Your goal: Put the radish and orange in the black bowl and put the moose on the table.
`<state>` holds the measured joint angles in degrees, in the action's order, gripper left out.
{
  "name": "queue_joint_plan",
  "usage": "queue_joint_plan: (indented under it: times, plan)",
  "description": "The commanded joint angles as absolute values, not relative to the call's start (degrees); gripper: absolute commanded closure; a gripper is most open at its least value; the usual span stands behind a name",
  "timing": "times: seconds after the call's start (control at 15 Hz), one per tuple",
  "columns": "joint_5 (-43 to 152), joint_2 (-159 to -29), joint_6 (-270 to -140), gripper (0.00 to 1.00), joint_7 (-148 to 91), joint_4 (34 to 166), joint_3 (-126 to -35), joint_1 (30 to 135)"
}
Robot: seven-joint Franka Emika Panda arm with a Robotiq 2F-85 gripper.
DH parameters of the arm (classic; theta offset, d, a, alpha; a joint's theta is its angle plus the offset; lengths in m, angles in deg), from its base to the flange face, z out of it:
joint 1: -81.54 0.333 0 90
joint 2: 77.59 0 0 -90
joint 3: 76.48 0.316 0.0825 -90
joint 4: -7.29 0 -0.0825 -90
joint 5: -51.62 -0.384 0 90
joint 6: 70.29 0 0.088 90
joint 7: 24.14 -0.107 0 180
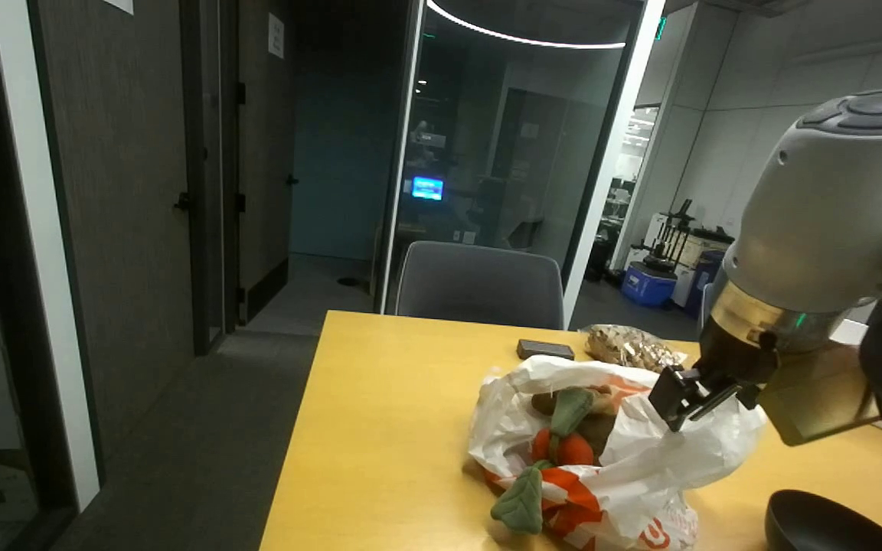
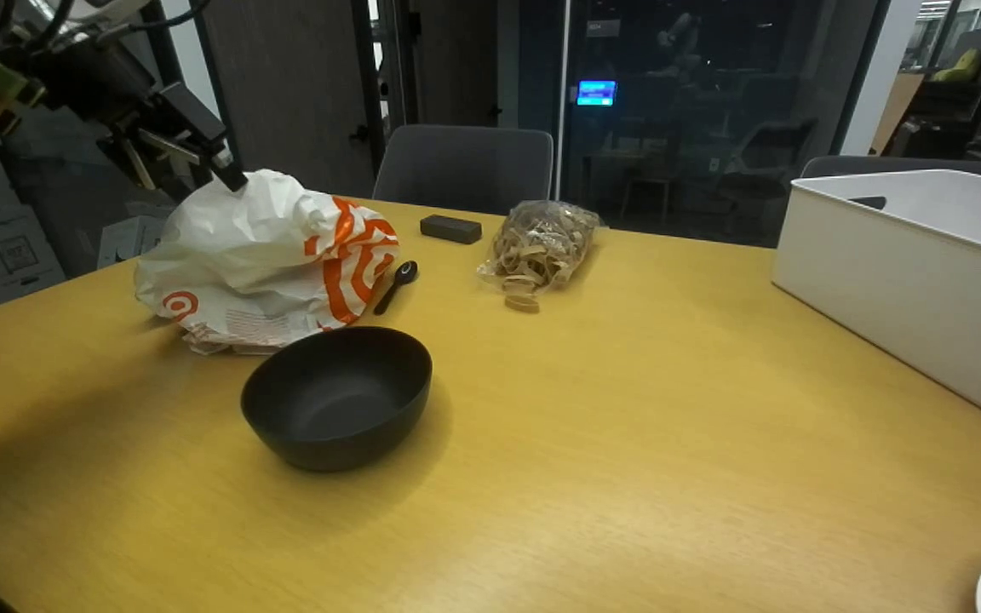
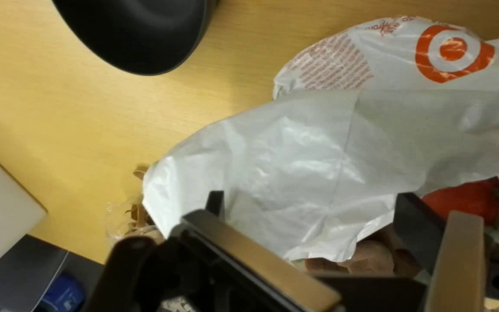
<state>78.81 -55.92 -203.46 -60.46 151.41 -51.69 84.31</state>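
Early in the job, by the look of it: black bowl (image 2: 335, 400), left of centre and low in an exterior view, bare inside. Radish (image 1: 575, 451), judged by red bulbs and cloth leaves, lies in the mouth of a Target shopping bag (image 1: 640, 459), lower middle of an exterior view. Brown plush (image 3: 371, 258), probably the moose, shows at that mouth, bottom of the wrist view; not yet out on the worktop (image 2: 627, 426). Orange not made out in any view. All three transfers likely left. Claw (image 3: 340, 238) spread wide over the bag, grasping nothing. An exterior view facing the bag's outer wall hides its contents but gives a black spoon (image 2: 397, 283) just beside it, unseen elsewhere.
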Motion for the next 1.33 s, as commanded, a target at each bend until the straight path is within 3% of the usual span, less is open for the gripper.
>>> queue_joint_plan:
  times: [0.0, 0.47, 0.53, 0.67, 1.2, 1.27]
  plan:
    - [80.67, -58.74, -201.75, 0.00, -60.69, 149.13, -51.79, 85.48]
    - [78.35, -64.32, -201.40, 0.00, -59.97, 147.27, -56.26, 85.81]
    - [78.44, -64.70, -201.30, 0.25, -60.21, 147.11, -57.11, 85.73]
    - [78.31, -65.07, -201.12, 0.34, -60.65, 146.63, -58.43, 85.91]
    - [78.57, -64.88, -199.47, 0.96, -60.77, 145.42, -59.88, 86.20]
    - [79.41, -64.93, -198.45, 0.98, -61.05, 145.21, -59.68, 86.07]
